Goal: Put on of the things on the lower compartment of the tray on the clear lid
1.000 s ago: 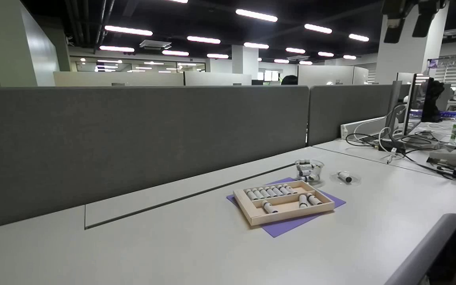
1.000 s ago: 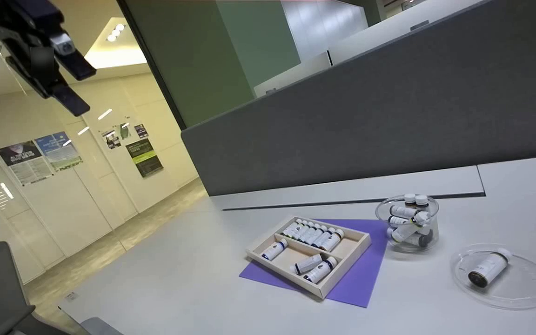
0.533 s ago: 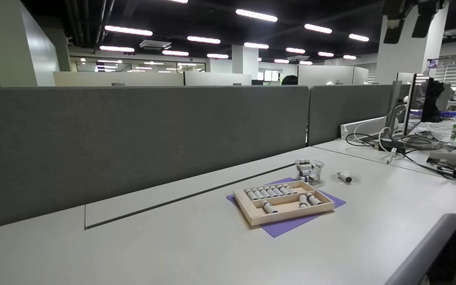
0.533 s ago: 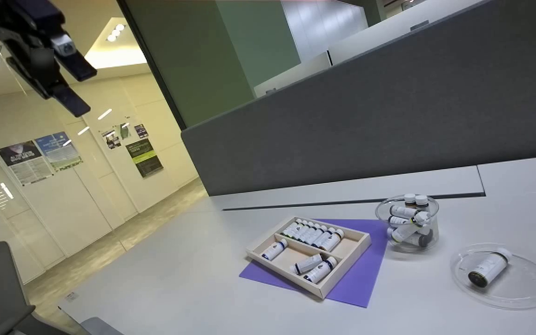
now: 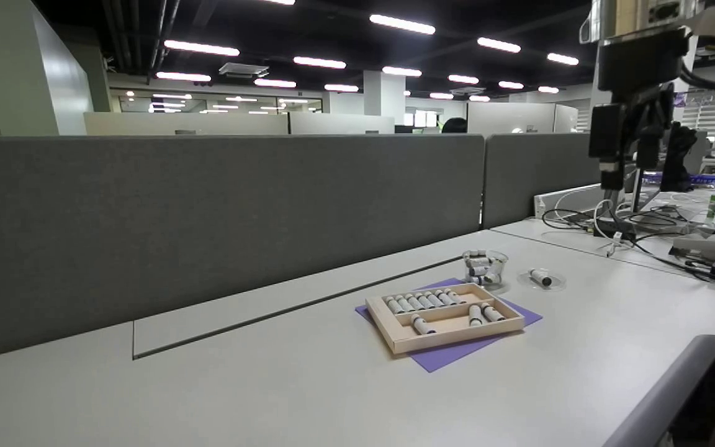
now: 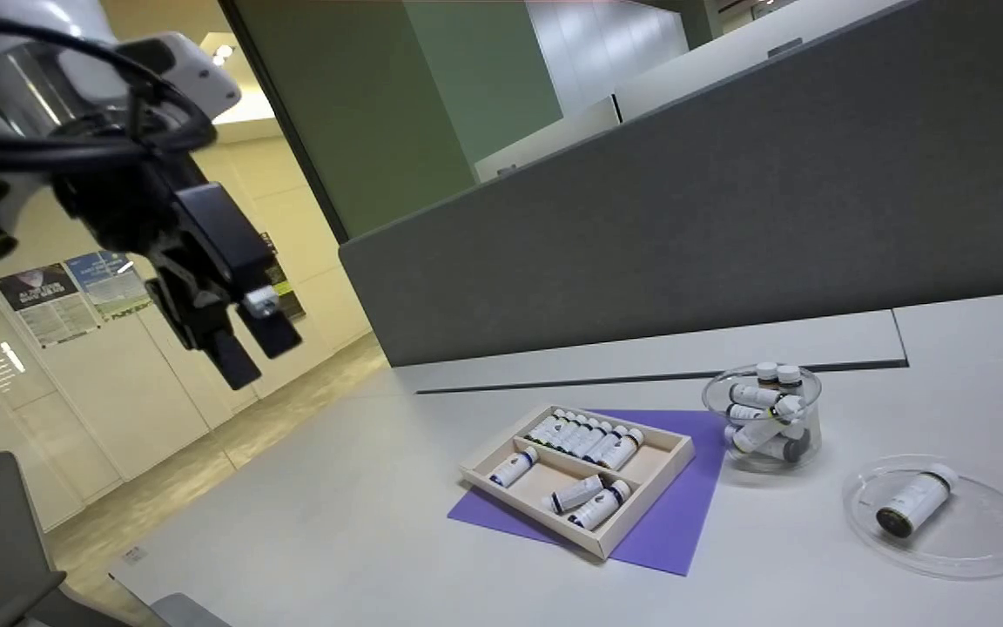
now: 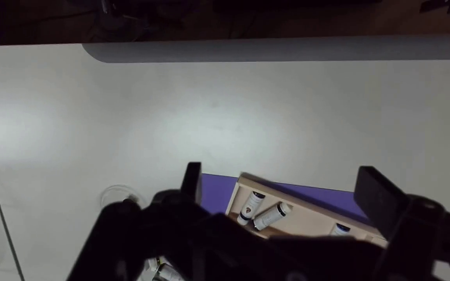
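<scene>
The tan wooden tray (image 5: 457, 338) lies on the purple sheet. Its lower compartment holds three small white-labelled bottles (image 6: 514, 468), (image 6: 575, 494), (image 6: 600, 505); the upper one holds a row of several. The clear lid (image 6: 989, 540) lies flat on the table, with one bottle (image 6: 915, 502) lying on it. My gripper (image 6: 258, 353) is open and empty, high above the table; it also shows in an exterior view (image 5: 629, 171). In the wrist view its spread fingers (image 7: 279, 181) frame the lower compartment's bottles (image 7: 251, 207); the gripper body hides most of the tray.
A clear round jar (image 6: 719, 409) full of bottles stands beside the purple sheet (image 6: 684, 522), close to the lid. A grey partition (image 5: 239, 236) runs along the table's back. Cables and a monitor (image 5: 643, 167) stand on the adjoining desk.
My gripper has come down from the top of both exterior views, and more of the arm now shows. It stays open. The tray, bottles, jar and lid have not moved.
</scene>
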Robot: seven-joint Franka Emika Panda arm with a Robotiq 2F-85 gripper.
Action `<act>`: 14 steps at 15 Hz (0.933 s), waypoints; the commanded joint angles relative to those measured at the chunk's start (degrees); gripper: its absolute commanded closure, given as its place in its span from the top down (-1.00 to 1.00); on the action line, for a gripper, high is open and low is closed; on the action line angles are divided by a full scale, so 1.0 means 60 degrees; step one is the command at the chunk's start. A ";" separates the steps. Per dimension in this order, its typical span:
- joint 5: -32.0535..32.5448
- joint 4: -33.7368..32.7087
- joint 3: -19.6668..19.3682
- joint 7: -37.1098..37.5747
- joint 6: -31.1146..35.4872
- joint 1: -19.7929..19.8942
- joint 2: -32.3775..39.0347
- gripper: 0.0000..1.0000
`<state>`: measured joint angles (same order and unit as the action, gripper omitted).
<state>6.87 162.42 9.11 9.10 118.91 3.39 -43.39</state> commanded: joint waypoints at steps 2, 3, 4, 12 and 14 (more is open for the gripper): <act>0.0178 -0.0021 -0.0088 0.0580 0.2627 0.0197 0.3227 1.00; 0.0284 -0.0089 -0.0060 0.0731 0.3214 0.0289 0.3927 1.00; 0.0429 -0.0315 0.0000 0.1003 0.3576 0.0434 0.4646 1.00; 0.3814 -0.3628 -0.1218 0.4717 0.5067 -0.0161 0.9884 1.00; 0.3178 -0.2812 -0.1524 0.3807 0.5309 -0.0439 0.9137 1.00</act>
<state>27.47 145.39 3.67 33.09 150.52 4.65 11.64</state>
